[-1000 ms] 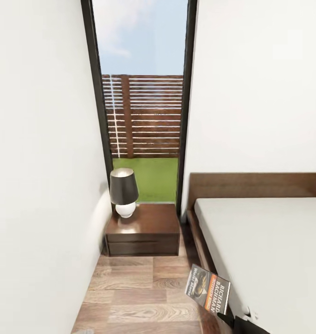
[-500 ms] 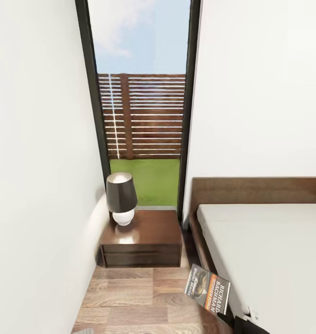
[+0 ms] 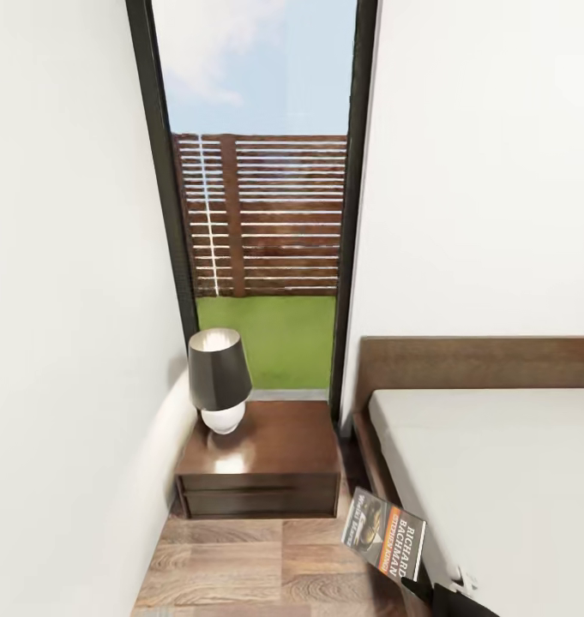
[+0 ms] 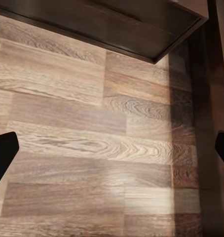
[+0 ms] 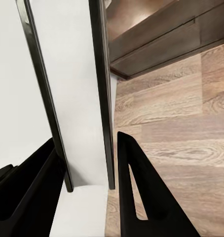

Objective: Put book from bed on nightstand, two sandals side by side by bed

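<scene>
Holding the small dark paperback book with the orange band (image 3: 384, 541) in my right gripper (image 5: 87, 168), just beside the big bed.

I see the book standing tilted over the brown wood-plank floor (image 3: 240, 566), close to the dark wooden side of the large low bed with the light-grey mattress (image 3: 497, 480). My right gripper's black fingers (image 5: 141, 197) are squeezed on the book's thin edge. My left gripper (image 4: 112, 148) is spread wide, with nothing in it, over the floor. The low dark brown shiny nightstand with two drawers (image 3: 261, 467) sits just beside the bed's headboard end, under the tall dark-framed window (image 3: 261, 214). A dark-shaded lamp with a round white base (image 3: 218, 381) stands on the nightstand, on the side away from the bed.
</scene>
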Controlling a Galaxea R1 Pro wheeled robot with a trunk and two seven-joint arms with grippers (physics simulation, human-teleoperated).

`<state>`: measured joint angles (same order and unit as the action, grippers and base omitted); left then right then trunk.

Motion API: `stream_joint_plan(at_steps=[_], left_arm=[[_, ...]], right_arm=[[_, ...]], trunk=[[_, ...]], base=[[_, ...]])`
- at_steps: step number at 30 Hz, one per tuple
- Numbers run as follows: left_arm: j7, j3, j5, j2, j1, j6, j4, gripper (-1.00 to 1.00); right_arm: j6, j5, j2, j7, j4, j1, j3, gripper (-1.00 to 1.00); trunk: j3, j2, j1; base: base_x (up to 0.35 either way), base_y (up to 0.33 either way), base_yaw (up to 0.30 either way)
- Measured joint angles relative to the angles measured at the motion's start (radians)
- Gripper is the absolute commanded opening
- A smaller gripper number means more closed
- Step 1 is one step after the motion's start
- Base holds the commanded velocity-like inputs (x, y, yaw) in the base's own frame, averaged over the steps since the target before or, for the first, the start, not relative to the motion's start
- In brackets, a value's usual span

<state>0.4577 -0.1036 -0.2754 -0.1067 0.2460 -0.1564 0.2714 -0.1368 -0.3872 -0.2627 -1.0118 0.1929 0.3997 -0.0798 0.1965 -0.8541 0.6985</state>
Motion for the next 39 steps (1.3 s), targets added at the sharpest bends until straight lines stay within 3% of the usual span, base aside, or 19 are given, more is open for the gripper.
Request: stream_joint_plan(at_steps=[39], left_arm=[[0.000, 0.000, 0.000, 0.000, 0.000, 0.000, 0.000, 1.00]], right_arm=[[0.000, 0.000, 0.000, 0.000, 0.000, 0.000, 0.000, -1.00]], trunk=[[0.000, 0.000, 0.000]], base=[[0.332, 0.000, 0.000]])
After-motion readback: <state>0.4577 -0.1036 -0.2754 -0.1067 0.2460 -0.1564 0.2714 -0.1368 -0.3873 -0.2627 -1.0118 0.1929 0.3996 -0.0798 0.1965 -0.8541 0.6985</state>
